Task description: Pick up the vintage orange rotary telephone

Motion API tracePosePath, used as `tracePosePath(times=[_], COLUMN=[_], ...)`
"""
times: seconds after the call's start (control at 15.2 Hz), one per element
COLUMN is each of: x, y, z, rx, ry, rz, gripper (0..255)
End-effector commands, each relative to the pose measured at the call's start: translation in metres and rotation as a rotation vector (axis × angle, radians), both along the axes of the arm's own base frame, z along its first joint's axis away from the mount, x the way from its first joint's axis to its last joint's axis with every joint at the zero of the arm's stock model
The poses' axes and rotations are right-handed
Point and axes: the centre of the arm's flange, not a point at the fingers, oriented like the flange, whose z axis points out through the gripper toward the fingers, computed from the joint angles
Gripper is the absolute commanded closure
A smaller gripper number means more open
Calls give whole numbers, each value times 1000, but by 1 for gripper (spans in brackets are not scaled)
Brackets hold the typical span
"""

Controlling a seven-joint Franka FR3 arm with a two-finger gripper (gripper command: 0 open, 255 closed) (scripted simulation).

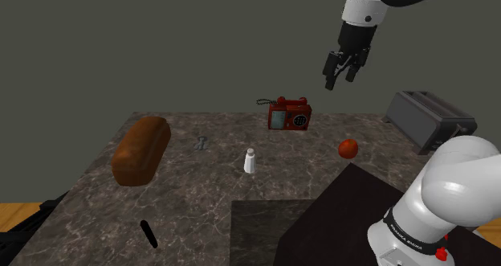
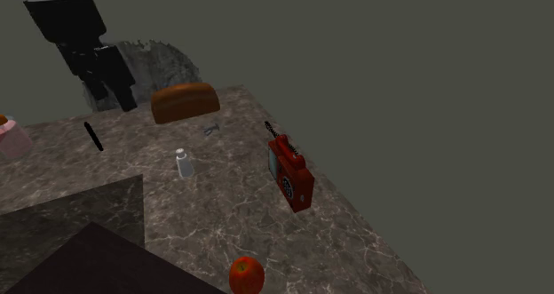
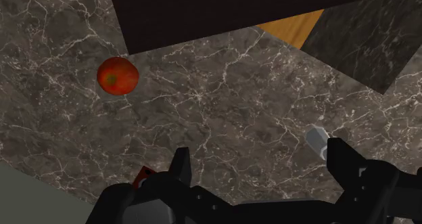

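Observation:
The telephone (image 1: 289,114) is a red-orange box with a dial and a handset on top, standing near the far edge of the dark marble counter (image 1: 201,192). In the second exterior view the telephone (image 2: 290,170) stands near the counter's right edge. My gripper (image 1: 340,73) hangs open high above the counter, up and to the right of the phone in the shoulder view, holding nothing. In the wrist view my gripper (image 3: 258,158) has its fingers wide apart, and a red corner of the telephone (image 3: 141,177) peeks out beside one finger.
A bread loaf (image 1: 141,149), a white shaker (image 1: 250,161), a small metal piece (image 1: 201,142), a red tomato (image 1: 348,149) and a black pen (image 1: 148,233) lie on the counter. A grey toaster (image 1: 429,120) stands at the shoulder view's right. The dark stand (image 1: 345,224) is in the foreground.

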Motion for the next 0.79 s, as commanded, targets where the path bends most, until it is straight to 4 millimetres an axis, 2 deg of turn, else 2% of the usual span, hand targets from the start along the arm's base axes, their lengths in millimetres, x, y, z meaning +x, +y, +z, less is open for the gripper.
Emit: tracePosePath(times=[0.0,0.73], x=[0,79], y=[0,-91], z=[0,-78], rx=[0,-16], ry=[0,6], rz=[0,180], gripper=[0,0])
